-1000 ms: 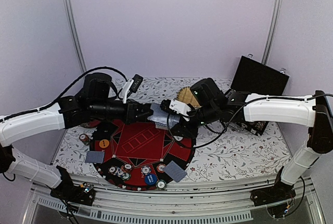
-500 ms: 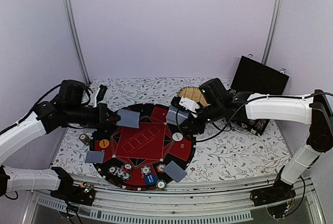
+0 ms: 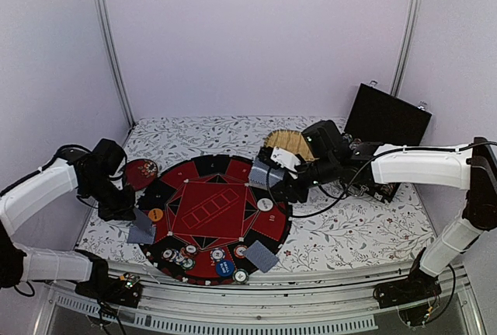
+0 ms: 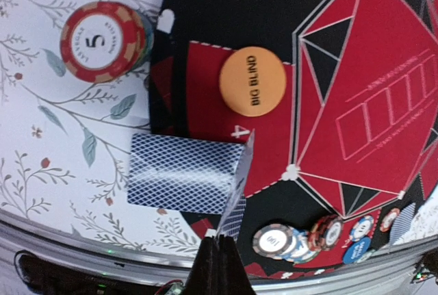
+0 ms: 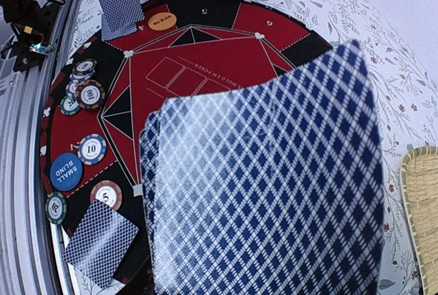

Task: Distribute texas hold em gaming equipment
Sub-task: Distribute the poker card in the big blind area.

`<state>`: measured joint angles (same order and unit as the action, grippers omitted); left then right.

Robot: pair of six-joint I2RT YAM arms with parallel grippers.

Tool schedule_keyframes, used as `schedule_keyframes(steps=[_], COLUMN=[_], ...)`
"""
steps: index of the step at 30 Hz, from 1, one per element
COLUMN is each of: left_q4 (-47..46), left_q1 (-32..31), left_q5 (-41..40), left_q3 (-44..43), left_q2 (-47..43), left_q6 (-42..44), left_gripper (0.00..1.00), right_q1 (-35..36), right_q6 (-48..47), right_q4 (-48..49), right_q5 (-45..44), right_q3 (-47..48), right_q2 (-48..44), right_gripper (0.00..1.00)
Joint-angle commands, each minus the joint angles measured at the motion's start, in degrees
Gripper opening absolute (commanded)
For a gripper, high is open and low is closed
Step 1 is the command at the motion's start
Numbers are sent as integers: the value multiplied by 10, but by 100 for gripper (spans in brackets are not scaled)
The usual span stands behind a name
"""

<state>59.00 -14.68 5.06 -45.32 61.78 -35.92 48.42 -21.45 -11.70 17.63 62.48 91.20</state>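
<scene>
At the left rim of the round red-and-black mat [image 3: 208, 212], the left claw [image 4: 219, 262] is pressed together on the edge of a tilted card [image 4: 237, 196] with a grey-blue back. It stands just over a flat card [image 4: 181, 172] lying half on the mat, half on the flowered bench [image 4: 41, 144]. An orange Big Blind button [image 4: 252, 81] lies near them (a red chip stack [image 4: 102, 40] sits off the mat). Over the mat's far right side, the right claw [image 3: 278, 181] pinches a fanned deck [image 5: 267, 185].

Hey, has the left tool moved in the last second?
Yes. The left tool swung left and nearer, from over the round mat's far middle to its left rim.
</scene>
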Motion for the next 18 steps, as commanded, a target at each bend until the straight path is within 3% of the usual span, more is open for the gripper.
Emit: schedule_keyframes(steps=[1,13,18], left_q4=[46,9,16], left_q1=[23,54,71], left_q5=[-22,68,67], left_q3=[-14,-36,-24], left_q2=[27,40,52], left_q6=[51,129,148], left_gripper=[0,0,0], right_q1=[1,-1,0], right_q6=[-5,-8,-9], right_q4=[44,51,47], right_q5=[25,39,38], right_q3=[-13,-19,-15], right_q2=[-33,-40,-41], right_gripper=[44,44,44])
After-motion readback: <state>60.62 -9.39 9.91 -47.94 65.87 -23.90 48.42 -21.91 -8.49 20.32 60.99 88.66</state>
